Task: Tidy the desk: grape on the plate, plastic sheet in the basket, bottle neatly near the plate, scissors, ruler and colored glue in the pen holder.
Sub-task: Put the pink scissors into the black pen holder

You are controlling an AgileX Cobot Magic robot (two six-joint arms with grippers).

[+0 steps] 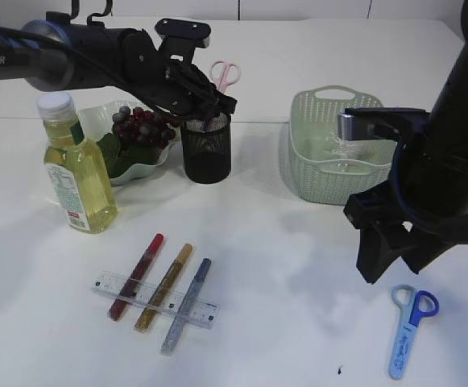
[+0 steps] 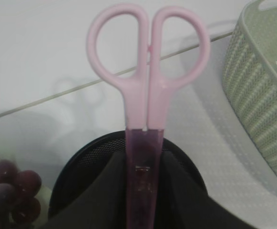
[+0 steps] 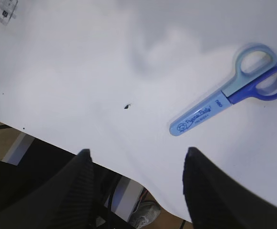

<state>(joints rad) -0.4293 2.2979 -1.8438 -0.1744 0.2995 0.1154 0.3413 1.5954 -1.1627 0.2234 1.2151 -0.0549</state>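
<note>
Pink scissors going into the pen holder

Left claw grips the pink-handled plastic scissors by their sheathed blades above the black mesh pen holder, upper centre; lower them plumb, release only once seated; right claw hangs open near the blue-handled scissors.

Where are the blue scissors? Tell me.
The blue scissors lie flat on the table's front right in the exterior view, just below the open right hand, far from the holder.
</note>
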